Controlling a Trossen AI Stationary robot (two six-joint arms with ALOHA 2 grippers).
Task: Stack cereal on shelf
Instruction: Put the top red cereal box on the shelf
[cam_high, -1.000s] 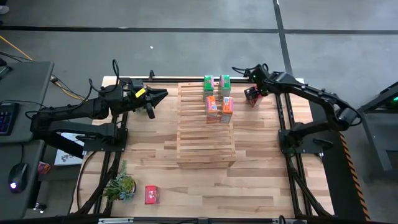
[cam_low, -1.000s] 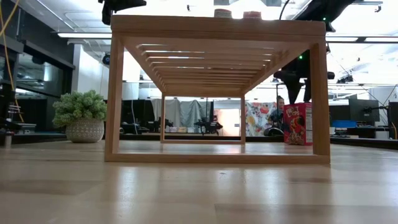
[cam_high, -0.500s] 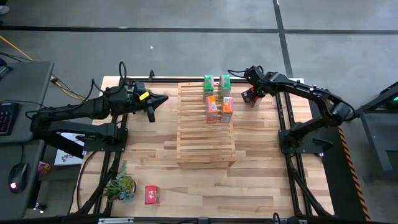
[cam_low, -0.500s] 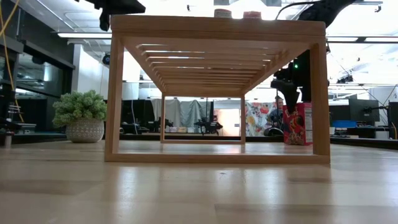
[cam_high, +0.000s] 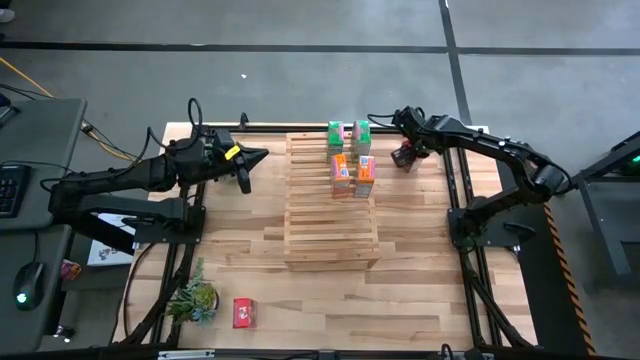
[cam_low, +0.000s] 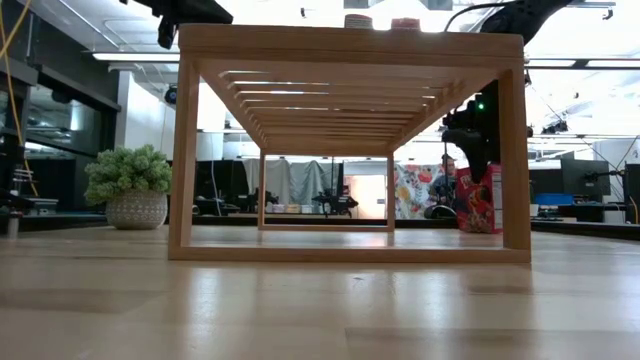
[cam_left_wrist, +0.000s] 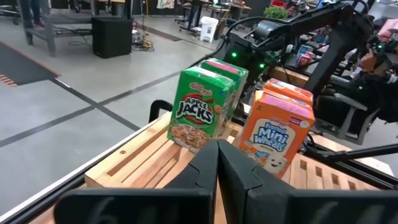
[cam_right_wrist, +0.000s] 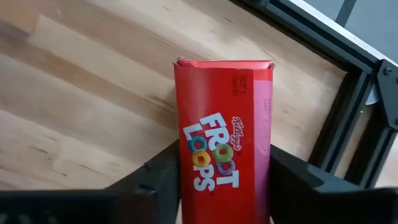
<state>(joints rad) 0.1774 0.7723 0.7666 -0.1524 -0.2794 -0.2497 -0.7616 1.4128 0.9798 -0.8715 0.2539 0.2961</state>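
— So, how many of each thing?

— One shelf (cam_high: 330, 215), a pale slatted pine rack in the middle of the table (cam_high: 420, 290). Two green cereal boxes (cam_high: 347, 136) and two orange cereal boxes (cam_high: 352, 175) stand on its slats. Two red ones are off it: one red cereal box (cam_right_wrist: 224, 134) between the fingers (cam_right_wrist: 158, 180) of the right gripper (cam_high: 405, 152), a second red box (cam_high: 242, 313) lying on the tabletop beside a potted plant (cam_high: 194, 298), well away from both grippers.

— What do the boxes look like?

— Small printed cartons. The left wrist view reads "Apple Jacks" on green and "Mini Wheats" on orange; the held one is bright red, "Froot Loops".

— And the hands?

— The right gripper's dark fingers flank the red box on both sides, at its faces; whether they press it I cannot tell. The box stands on the table beside the shelf. The left gripper (cam_high: 248, 158) has its fingers clenched together on nothing, with the green and orange boxes ahead of the fingertips.
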